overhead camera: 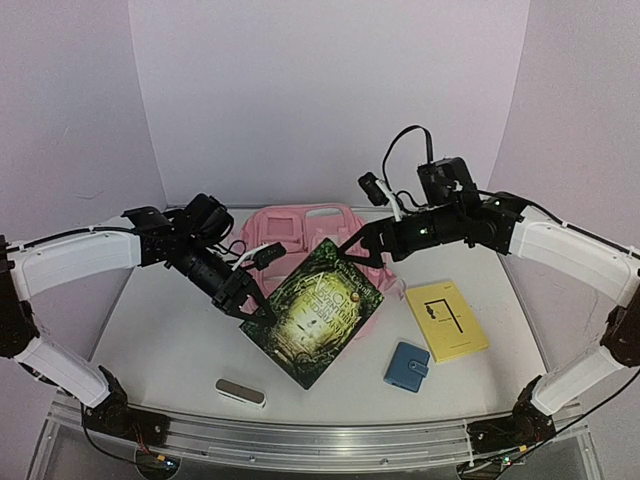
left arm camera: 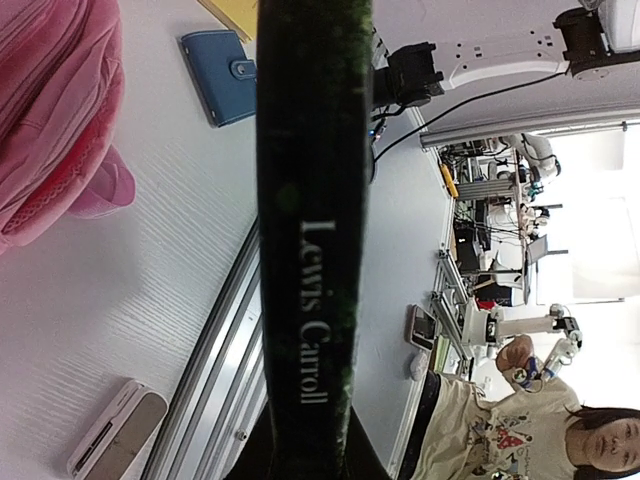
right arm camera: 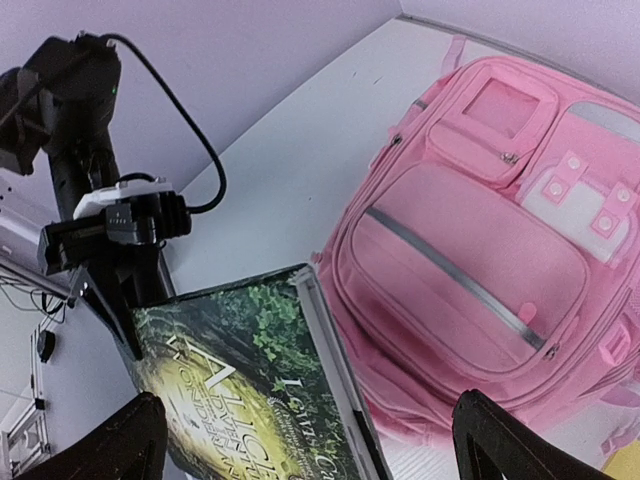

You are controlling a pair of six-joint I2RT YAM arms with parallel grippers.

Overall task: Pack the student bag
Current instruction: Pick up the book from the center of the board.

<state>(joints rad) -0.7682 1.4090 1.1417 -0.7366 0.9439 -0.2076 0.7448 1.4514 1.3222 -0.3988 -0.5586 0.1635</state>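
Filling the left wrist view, the dark green glossy hardback book (left arm camera: 310,250) shows its rigid spine, lettered Lewis Carroll. The left gripper (overhead camera: 245,300) is pinched nearly closed on the book's corner and holds it tilted, overlapping the near edge of the big soft pink fabric student bag (overhead camera: 310,235). That bag lies flat on the white table (overhead camera: 160,340), front pockets up, padded and crossed by a pale grey strip. Its zips look closed, though the main opening is not visible. The right gripper (overhead camera: 362,247) hangs just over the bag, fingers spread wide with nothing in them. I judge the step to be bringing the book to the bag; next, the right arm probably has to take hold of the book's edge so the stiff cover can slide in. Right of the bag lie a thin yellow paperback booklet (overhead camera: 447,318) and a small blue snap wallet (overhead camera: 407,366); to its near left lies a small white and grey oblong case (overhead camera: 240,392).
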